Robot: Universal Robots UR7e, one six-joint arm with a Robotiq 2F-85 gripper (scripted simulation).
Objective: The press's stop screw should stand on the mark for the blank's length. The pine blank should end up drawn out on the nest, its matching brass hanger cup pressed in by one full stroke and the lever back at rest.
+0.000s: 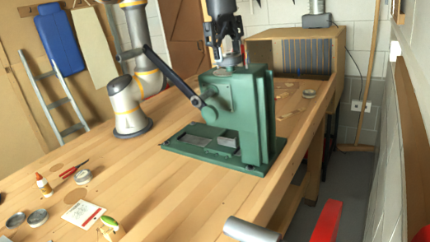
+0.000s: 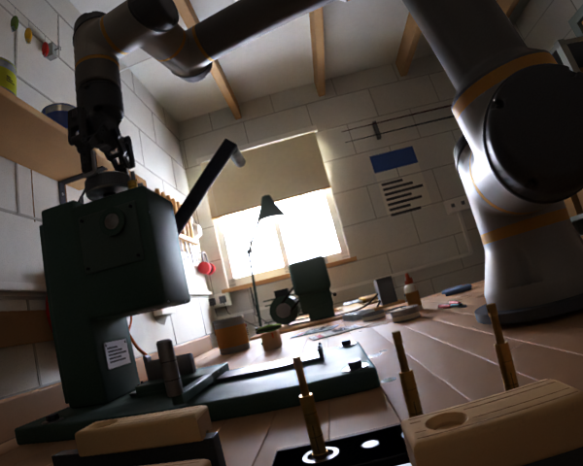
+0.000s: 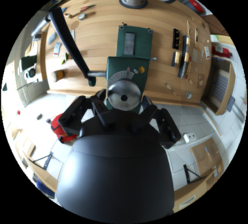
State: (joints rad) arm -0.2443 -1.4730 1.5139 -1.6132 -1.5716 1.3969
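Observation:
My gripper (image 1: 227, 54) (image 3: 124, 103) hangs open over the top of the green press (image 1: 237, 113), its fingers spread to either side of the round steel stop screw knob (image 3: 123, 95) (image 1: 227, 60) and holding nothing. A dial scale (image 3: 121, 75) with a pointer lies just beyond the knob on the press top. The black lever (image 1: 171, 76) (image 2: 206, 183) slants up to the left of the press head. The steel nest plate (image 1: 193, 140) on the press base lies bare. Pine blanks (image 2: 503, 426) (image 2: 144, 429) and brass hanger cups on pegs (image 2: 309, 406) sit on the bench to the right of the press.
The bench's front edge runs just under the press base, with the floor below. A wooden cabinet (image 1: 302, 52) stands at the bench's far right end. My arm's base (image 1: 129, 109) stands behind the press. A glue bottle (image 1: 43, 184), tins and pliers lie at the left end.

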